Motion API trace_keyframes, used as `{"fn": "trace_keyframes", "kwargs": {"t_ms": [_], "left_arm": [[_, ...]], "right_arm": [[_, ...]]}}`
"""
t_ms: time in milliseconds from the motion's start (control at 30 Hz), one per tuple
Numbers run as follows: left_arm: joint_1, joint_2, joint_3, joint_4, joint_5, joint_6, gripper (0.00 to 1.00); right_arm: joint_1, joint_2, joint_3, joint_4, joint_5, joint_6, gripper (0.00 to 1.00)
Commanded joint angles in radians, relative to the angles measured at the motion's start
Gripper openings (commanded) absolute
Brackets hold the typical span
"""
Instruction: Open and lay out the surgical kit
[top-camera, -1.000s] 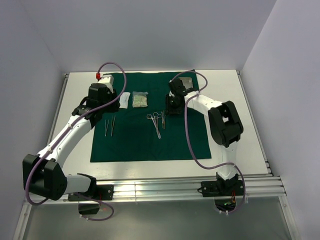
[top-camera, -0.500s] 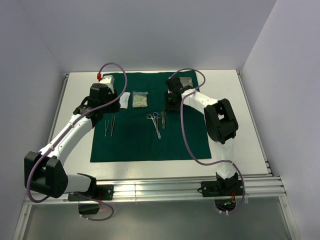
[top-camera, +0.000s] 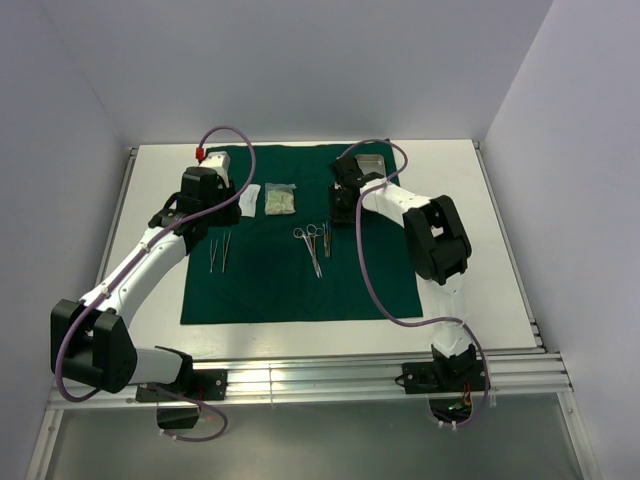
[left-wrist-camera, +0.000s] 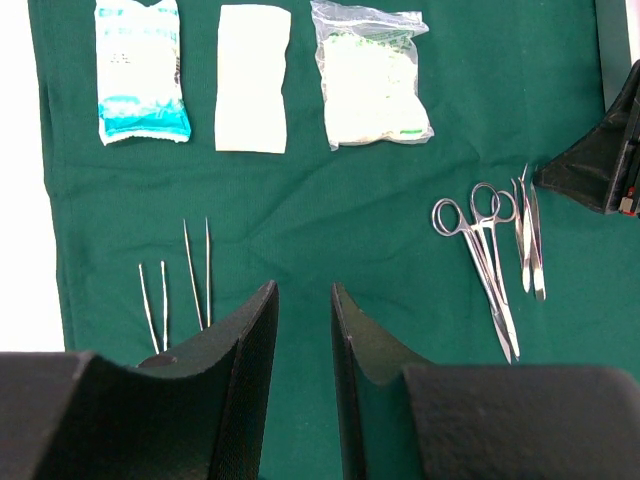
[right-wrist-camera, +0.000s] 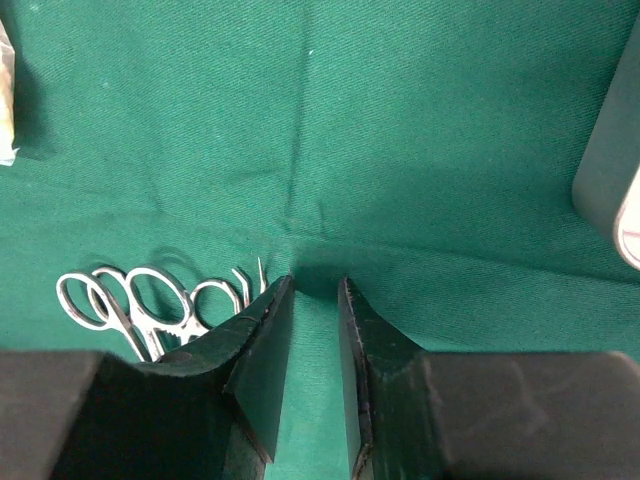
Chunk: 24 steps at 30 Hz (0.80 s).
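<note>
The right end effector (right-wrist-camera: 314, 287), slightly parted and empty, hangs low beside the clamps (right-wrist-camera: 150, 303); a sideways sweep could scatter them.

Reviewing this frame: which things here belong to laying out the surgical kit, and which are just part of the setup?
Kit: green cloth, steel tray, blue-and-white packet, white pad, clear bag, ring-handled clamps, tweezers.
Setup only: purple cables, white table, aluminium rails.
</note>
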Motion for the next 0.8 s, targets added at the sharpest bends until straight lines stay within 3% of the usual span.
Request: {"fn": "trace_keyframes", "kwargs": {"t_ms": [0,500,767], "left_arm": [[-0.003,-0.002,0.011,0.033,-0.008,-0.013,0.33],[-0.003,0.009,0.015,0.027,-0.006,-0.020,0.32],[-0.003,0.009,0.011,0.030,-0.012,-0.017,0.32]], "right_arm": [[0.008,0.012,0.056,-0.002,0.024,-0.004,0.32],[0.018,-0.005,0.053,-0.005,0.012,0.004,0.31],[0.028,0.048,0.109,-0.039,0.029,0.000,0.23]]}}
